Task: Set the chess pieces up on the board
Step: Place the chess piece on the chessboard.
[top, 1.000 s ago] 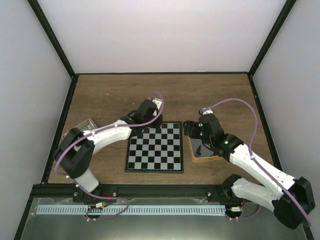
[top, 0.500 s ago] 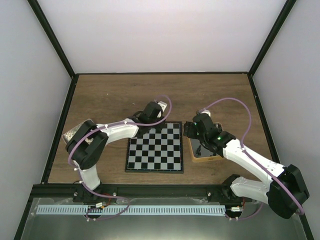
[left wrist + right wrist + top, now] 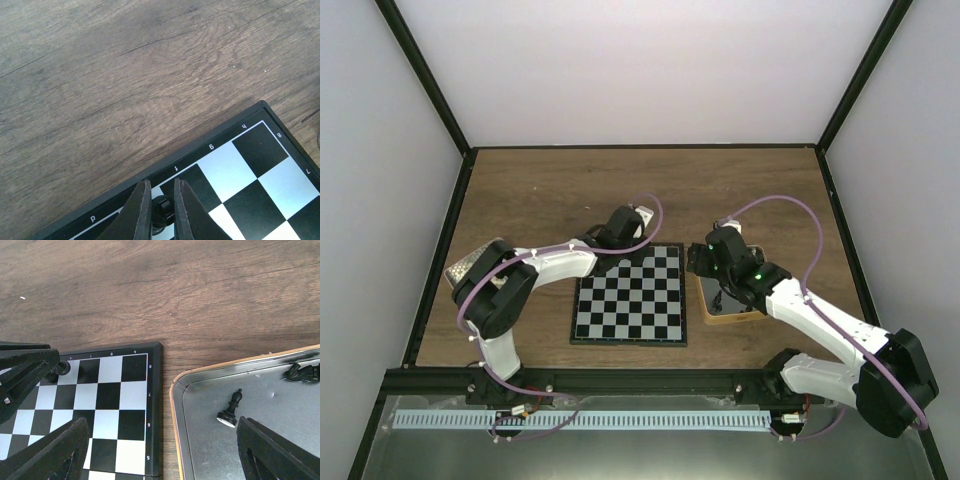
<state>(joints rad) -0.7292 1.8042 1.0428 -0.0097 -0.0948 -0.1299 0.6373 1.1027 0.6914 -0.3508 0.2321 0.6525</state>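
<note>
White shells cover both arms, bolted at the near edge of the brown wooden tabletop (image 3: 540, 190). The left arm (image 3: 545, 265) folds up from its base to a raised elbow at the left. From there its forearm runs rightward and away to a wrist above the board's far edge, with a purple cable looping over it. The right arm (image 3: 820, 320) bends out at the near right, and its forearm reaches leftward and away, ending over the far left corner of the tin.

Between the arms the board (image 3: 630, 300) lies flat, just left of the tan-rimmed metal tin (image 3: 745, 318), with a strip of bare wood between them. The right fingers (image 3: 702, 258) are spread wide and hold nothing, hanging above that strip. In the tin below them lies a slim black piece (image 3: 230, 410) with its pale base showing; whether it stands or lies I cannot tell. A knight-shaped piece (image 3: 300, 372) lies on its side by the far right wall.

Farther off, the left fingers (image 3: 142, 202) point down at the board's far row and are closed on a small black chess piece (image 3: 161, 209), whose round head shows between their tips. It sits over a pale square beside the black rim, toward the middle of that row. Whether its base touches the board cannot be told.
</note>
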